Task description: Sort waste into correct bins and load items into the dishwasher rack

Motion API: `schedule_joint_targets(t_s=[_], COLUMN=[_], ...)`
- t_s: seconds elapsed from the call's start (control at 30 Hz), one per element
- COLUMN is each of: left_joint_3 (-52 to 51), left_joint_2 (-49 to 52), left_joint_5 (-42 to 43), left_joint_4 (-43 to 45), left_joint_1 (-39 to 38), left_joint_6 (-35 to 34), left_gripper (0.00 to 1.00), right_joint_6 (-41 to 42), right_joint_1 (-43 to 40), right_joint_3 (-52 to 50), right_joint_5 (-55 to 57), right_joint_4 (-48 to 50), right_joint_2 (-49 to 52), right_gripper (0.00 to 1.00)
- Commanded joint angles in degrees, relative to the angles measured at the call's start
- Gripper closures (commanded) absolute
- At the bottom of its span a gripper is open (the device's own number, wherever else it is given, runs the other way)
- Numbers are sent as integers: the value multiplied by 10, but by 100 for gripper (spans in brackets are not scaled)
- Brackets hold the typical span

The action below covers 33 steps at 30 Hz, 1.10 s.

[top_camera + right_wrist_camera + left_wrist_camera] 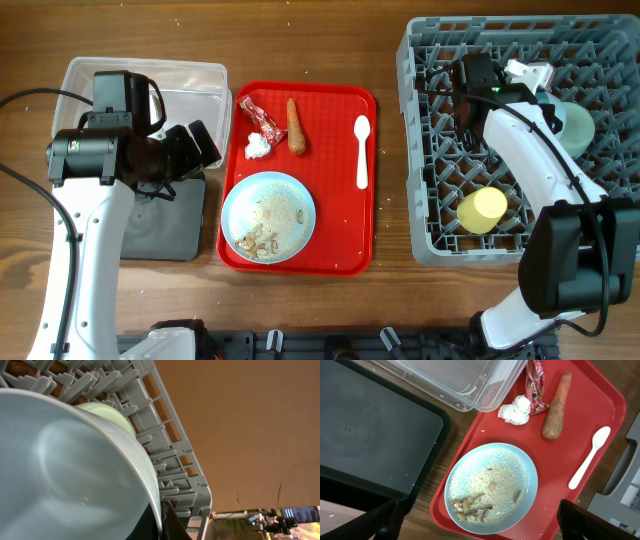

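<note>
The light blue plate (268,215) with pale food scraps (262,238) sits on a red serving tray, beside the carrot (296,127), wrapper (262,118), tissue (258,146) and white spoon (362,150). My left gripper (195,145) is open and empty above the black tray (165,225), next to the clear tub (200,80). In the left wrist view the plate (492,487) shows beyond its fingers. My right gripper (468,95) is inside the grey rack (430,200), shut on the rim of the light blue bowl (65,465). The pale green bowl (575,125) and yellow-green cup (483,210) are in the rack.
The red serving tray (340,240) lies between the bins and the rack. The rack's far wall (170,435) stands close behind the held bowl, and bare wooden table (390,300) shows around it.
</note>
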Motion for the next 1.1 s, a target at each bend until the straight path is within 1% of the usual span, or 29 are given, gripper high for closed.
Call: schedule_joint_targets(t_s=[0.0, 0.07, 0.13, 0.23, 0.3, 0.37, 0.5, 0.67, 0.7, 0.93, 1.07], left_joint_3=[3, 3, 3, 3, 3, 3, 3, 3, 3, 3, 3], left_joint_2=[-8, -8, -8, -8, -8, -8, -8, -8, -8, -8, -8], left_joint_5=[-5, -5, -5, -5, -5, -5, -5, -5, -5, -5, -5], left_joint_4=[0, 0, 0, 0, 0, 0, 0, 0, 0, 0, 0], left_joint_1=[2, 2, 2, 2, 2, 2, 2, 2, 2, 2, 2], left_joint_6=[-1, -1, -1, -1, -1, -1, -1, -1, -1, -1, -1], left_gripper=[0, 0, 0, 0, 0, 0, 0, 0, 0, 0, 0], right_joint_6=[2, 9, 6, 3, -43, -97, -113, -222, -236, -235, -233], right_joint_1=[1, 1, 1, 1, 1, 1, -4, -12, -12, 46, 49], right_joint_3=[-15, -15, -15, -15, -15, -15, -15, -15, -15, -17, -17], right_joint_5=[-58, -42, -2, 10, 43, 50, 68, 96, 96, 89, 81], right_joint_4=[-20, -19, -12, -8, 21, 59, 70, 155, 159, 138, 119], right_joint_2=[22, 21, 19, 19, 19, 19, 19, 19, 19, 19, 19], right_gripper=[96, 96, 96, 96, 96, 96, 96, 96, 96, 96, 96])
